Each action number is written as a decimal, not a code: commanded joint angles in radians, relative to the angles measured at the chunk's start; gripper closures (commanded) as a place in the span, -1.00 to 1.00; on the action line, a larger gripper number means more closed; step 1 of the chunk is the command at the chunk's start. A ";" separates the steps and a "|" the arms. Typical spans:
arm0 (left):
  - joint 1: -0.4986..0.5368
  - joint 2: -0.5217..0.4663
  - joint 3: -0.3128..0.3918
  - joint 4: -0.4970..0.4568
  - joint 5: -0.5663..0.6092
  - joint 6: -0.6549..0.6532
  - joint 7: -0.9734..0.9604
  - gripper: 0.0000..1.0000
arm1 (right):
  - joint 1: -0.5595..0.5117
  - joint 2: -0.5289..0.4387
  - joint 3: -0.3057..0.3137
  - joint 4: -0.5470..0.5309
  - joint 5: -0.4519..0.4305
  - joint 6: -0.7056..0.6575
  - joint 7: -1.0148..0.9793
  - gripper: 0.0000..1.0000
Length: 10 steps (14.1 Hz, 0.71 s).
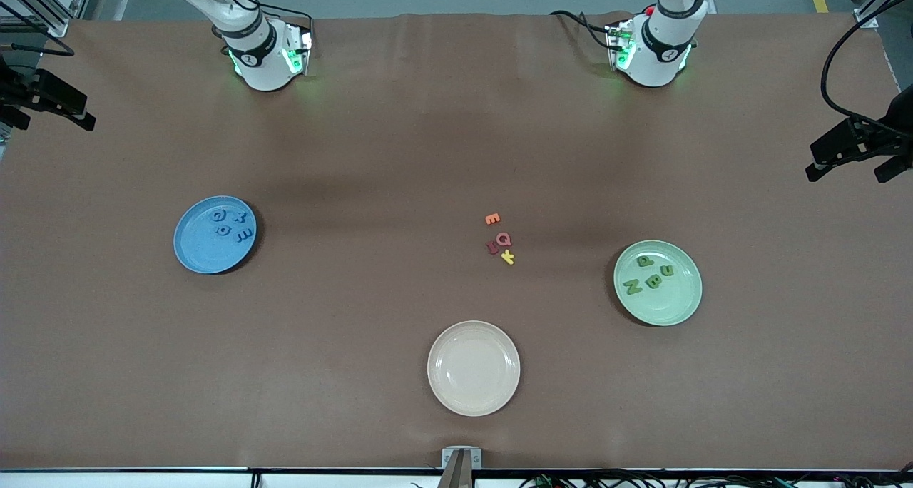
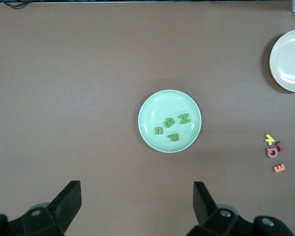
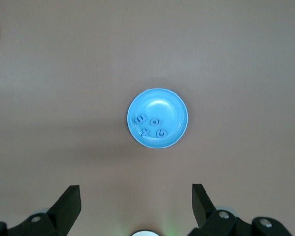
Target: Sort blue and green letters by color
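Several blue letters (image 1: 230,224) lie on the blue plate (image 1: 196,256) toward the right arm's end of the table. Several green letters (image 1: 650,274) lie on the green plate (image 1: 663,306) toward the left arm's end. The left wrist view looks down on the green plate (image 2: 160,105) and its green letters (image 2: 170,125); my left gripper (image 2: 136,191) hangs high above the table, open and empty. From high over its own end of the table, my right gripper (image 3: 136,194), also open and empty, looks down on the blue plate (image 3: 162,105) with the blue letters (image 3: 150,126). Both arms wait.
A cream plate (image 1: 473,368) sits empty near the table's front edge. An orange E (image 1: 492,219), a pink Q (image 1: 503,239), a red letter (image 1: 493,246) and a yellow letter (image 1: 508,257) lie in a cluster mid-table. My black grippers hang above both table ends.
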 commanded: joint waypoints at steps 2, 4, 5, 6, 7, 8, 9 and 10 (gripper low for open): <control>-0.001 -0.001 0.000 0.005 0.005 -0.010 0.009 -0.99 | -0.009 -0.019 -0.003 -0.023 0.013 0.013 -0.026 -1.00; 0.000 -0.001 0.000 0.005 0.005 -0.011 0.009 -0.99 | -0.006 -0.019 -0.003 -0.027 0.020 0.000 -0.002 -1.00; -0.001 -0.001 0.000 0.007 0.007 -0.013 0.009 -0.99 | -0.006 -0.023 -0.003 -0.038 0.023 -0.001 0.000 -1.00; -0.001 -0.001 0.000 0.007 0.007 -0.011 0.009 -0.99 | -0.007 -0.025 -0.003 -0.041 0.027 -0.003 0.000 -1.00; -0.001 -0.001 0.000 0.007 0.007 -0.013 0.009 -0.99 | -0.006 -0.025 -0.003 -0.041 0.030 -0.003 0.000 -1.00; -0.001 -0.001 0.000 0.007 0.007 -0.013 0.009 -0.99 | -0.006 -0.023 -0.003 -0.041 0.030 -0.003 0.001 -1.00; -0.001 -0.001 0.000 0.007 0.007 -0.013 0.009 -0.99 | -0.007 -0.023 -0.003 -0.041 0.032 -0.004 0.001 -1.00; 0.000 -0.001 0.000 0.007 0.007 -0.013 0.009 -0.99 | -0.009 -0.023 -0.003 -0.041 0.033 -0.012 0.003 -1.00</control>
